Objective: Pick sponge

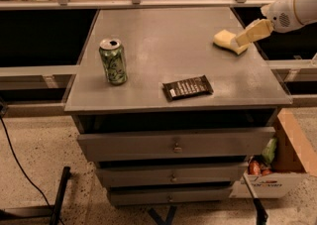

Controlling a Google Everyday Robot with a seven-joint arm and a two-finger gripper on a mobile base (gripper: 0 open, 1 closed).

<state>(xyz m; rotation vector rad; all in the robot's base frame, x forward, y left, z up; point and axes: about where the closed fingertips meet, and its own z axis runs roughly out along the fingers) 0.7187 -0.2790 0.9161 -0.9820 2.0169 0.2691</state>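
No print is legible on wrapper, can or box; gripper is near sponge.

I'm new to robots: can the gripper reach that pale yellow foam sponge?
Probably yes. The gripper sits right beside the pale yellow foam sponge near the far right edge of the grey cabinet top; nothing stands between them.
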